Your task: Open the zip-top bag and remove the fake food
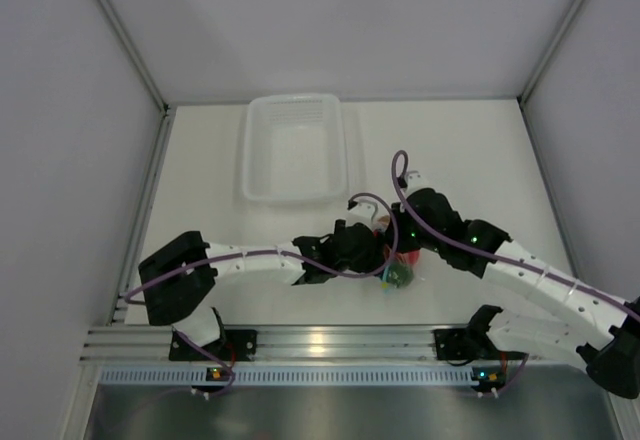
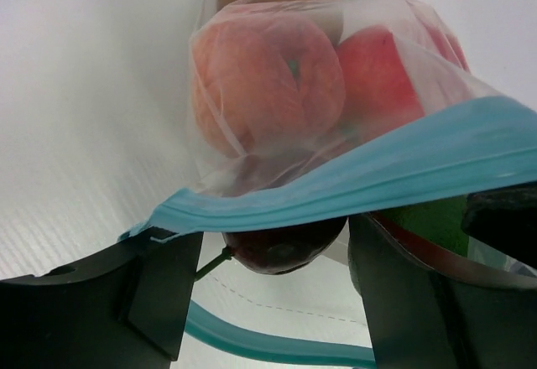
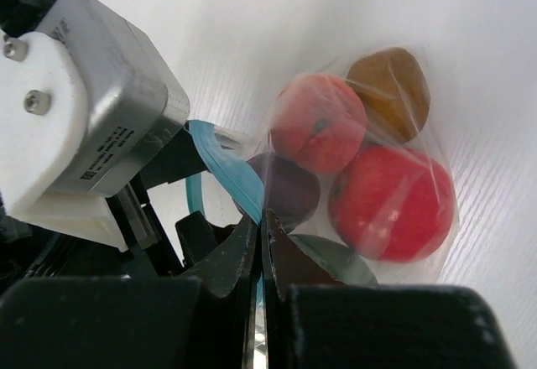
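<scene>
The zip-top bag (image 1: pixel 403 265) lies on the table between both grippers, with its teal zip strip (image 2: pixel 352 180) parted into two lips. Inside it are an orange fruit (image 2: pixel 268 84), a red fruit (image 3: pixel 392 203), a brownish-orange fruit (image 3: pixel 388 82), a dark maroon fruit (image 2: pixel 281 247) and a green fruit (image 2: pixel 428 222). My left gripper (image 2: pixel 273 272) is open at the bag's mouth. The upper lip runs over its fingers and the maroon fruit sits between them, untouched. My right gripper (image 3: pixel 262 218) is shut on the teal strip (image 3: pixel 231 172) at the bag's edge.
A translucent white tub (image 1: pixel 295 148) stands behind the arms at the back middle of the table. White walls enclose the table on the left, back and right. The left gripper's metal body (image 3: pixel 92 109) sits close beside the right gripper.
</scene>
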Controlling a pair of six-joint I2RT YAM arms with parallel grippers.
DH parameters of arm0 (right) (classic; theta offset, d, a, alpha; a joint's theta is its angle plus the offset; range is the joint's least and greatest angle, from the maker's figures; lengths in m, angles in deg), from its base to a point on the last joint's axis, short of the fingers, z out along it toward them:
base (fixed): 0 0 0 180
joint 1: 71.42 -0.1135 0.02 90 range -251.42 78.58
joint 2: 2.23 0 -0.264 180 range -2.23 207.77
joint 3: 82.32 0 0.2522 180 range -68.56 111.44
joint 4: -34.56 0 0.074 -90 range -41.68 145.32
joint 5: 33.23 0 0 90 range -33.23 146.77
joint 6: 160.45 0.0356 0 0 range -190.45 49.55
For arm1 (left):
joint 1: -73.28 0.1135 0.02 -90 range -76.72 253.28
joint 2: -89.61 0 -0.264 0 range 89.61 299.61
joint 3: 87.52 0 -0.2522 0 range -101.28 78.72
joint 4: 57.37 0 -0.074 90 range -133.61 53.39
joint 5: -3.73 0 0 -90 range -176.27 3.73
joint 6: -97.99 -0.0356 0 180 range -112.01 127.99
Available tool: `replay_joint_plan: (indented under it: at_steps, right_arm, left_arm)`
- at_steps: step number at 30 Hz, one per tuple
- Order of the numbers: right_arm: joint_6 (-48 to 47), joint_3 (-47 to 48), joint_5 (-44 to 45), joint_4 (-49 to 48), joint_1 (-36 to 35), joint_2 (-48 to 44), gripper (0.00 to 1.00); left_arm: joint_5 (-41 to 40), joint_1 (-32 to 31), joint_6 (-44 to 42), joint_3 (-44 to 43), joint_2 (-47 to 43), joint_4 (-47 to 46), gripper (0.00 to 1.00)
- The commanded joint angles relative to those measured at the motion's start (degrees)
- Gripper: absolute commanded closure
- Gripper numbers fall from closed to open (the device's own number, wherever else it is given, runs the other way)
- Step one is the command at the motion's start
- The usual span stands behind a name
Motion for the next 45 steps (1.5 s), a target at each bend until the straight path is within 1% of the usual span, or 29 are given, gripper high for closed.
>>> replay_joint_plan:
  at_steps: [1,4,8,12,14,15,18,20,23,24,26,29,31,37,45]
  right_arm:
    - [-1.03,0.2,-1.23,-4.51,1.36,-2.45,1.0]
    - [-1.56,0.02,-0.26,-3.89,1.36,-2.37,1.0]
    - [-1.74,-1.47,-1.13,-4.67,1.36,-2.37,1.0]
    - [-1.74,-3.05,-2.45,-6.0,1.45,-2.63,1.0]
    - [-1.83,-3.41,-3.07,-6.17,1.36,-3.07,1.0]
    - [-1.83,-3.49,-3.33,-6.35,1.36,-3.07,1.0]
    - [-2.0,-3.49,-3.42,-6.26,1.36,-3.33,1.0]
    - [-2.09,-3.58,-3.95,-6.17,1.36,-3.77,1.0]
    - [-2.18,-3.84,-4.74,-6.44,1.36,-4.04,1.0]
    - [-2.35,-4.02,-5.18,-6.7,1.36,-4.04,1.0]
    - [-2.53,-4.2,-6.23,-6.96,1.36,-4.04,1.0]
    - [-2.27,-4.9,-6.94,-8.28,1.28,-4.04,1.0]
    - [-2.18,-5.43,-8.95,-9.24,1.36,-4.04,1.0]
    - [-1.83,-6.57,-10.71,-10.56,0.84,-4.65,1.0]
    - [-1.56,-7.18,-12.47,-12.15,0.14,-4.56,1.0]
  left_arm:
    - [4.33,-0.72,-1.34,-1.72,1.22,-1.29,0.24]
    - [6.19,-0.89,-1.08,-2.16,2.36,-0.86,0.22]
    - [5.93,-1.24,-0.64,-2.95,5.25,0.29,0.19]
    - [3.3,-1.68,0.06,-3.39,7.28,-0.06,0.2]
    - [2.41,-2.21,0.06,-3.92,8.16,-0.67,0.22]
    - [2.5,-2.3,-0.11,-4.0,8.08,-1.2,0.27]
    - [3.46,-2.56,0.15,-3.92,7.9,-2.78,0.36]
    - [3.12,-2.56,0.5,-3.57,7.9,-5.15,0.37]
    - [2.15,-2.56,1.11,-2.78,7.9,-7.35,0.3]
    - [1.63,-2.56,1.29,-2.51,7.9,-8.48,0.25]
    - [0.83,-2.56,1.9,-2.51,8.42,-9.28,0.21]
    - [-0.05,-2.56,3.74,-2.25,9.13,-11.3,0.21]
    - [0.39,-2.56,4.89,-0.76,8.87,-15.25,0.23]
    - [-0.84,-2.65,9.55,2.14,7.82,-21.66,0.24]
    - [-2.51,-2.91,11.66,1.45,10.27,-23.61,0.23]
